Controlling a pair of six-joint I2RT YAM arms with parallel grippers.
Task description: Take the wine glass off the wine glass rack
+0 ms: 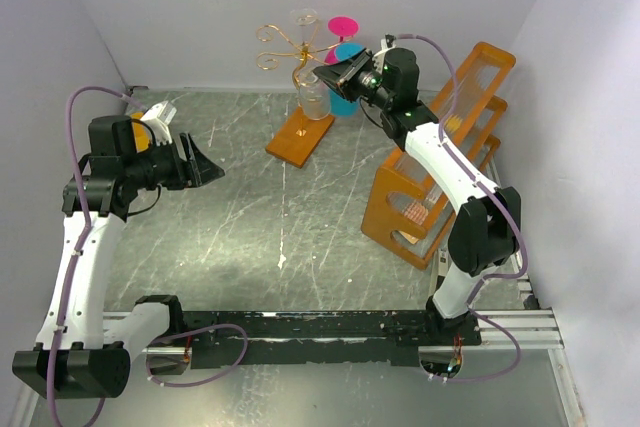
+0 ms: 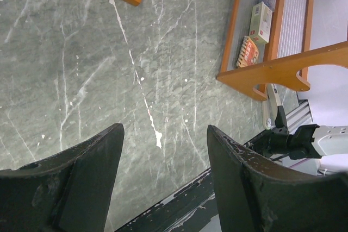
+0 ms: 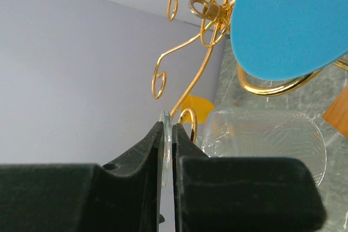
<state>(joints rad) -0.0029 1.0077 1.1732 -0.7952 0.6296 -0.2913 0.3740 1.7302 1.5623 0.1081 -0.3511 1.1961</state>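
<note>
Setting: a grey marbled table seen from above, with pale walls and two robot arms fixed at the near edge.
Wine glass rack: a thin gold wire stand with curled arms on a flat orange base. It stands at the far middle of the table.
Wine glass: clear, and hanging upside down on the rack with its bowl low beside the central stem, above the orange base. It is still on the rack.
Other glasses: a blue glass and a pink glass also hang from the rack, just to the right of the clear one.
Right gripper: it reaches in from the right and meets the clear glass near the top of its bowl.
Right gripper, wrist view: the gripper has its two dark fingers pressed nearly together on a thin clear glass edge. The rounded clear bowl lies just to the right of the fingers. Which part of the glass is pinched cannot be told.
Behind the fingers: gold scrolls of the rack and the blue glass's round foot.
Left gripper: it hangs over the left side of the table, well apart from the rack.
Left gripper, wrist view: the gripper has its fingers spread wide with nothing between them, only bare table below.
Orange frame: a big frame with clear panels on the right side of the table, beside the right arm. The left wrist view shows small boxes lying inside the frame.
</note>
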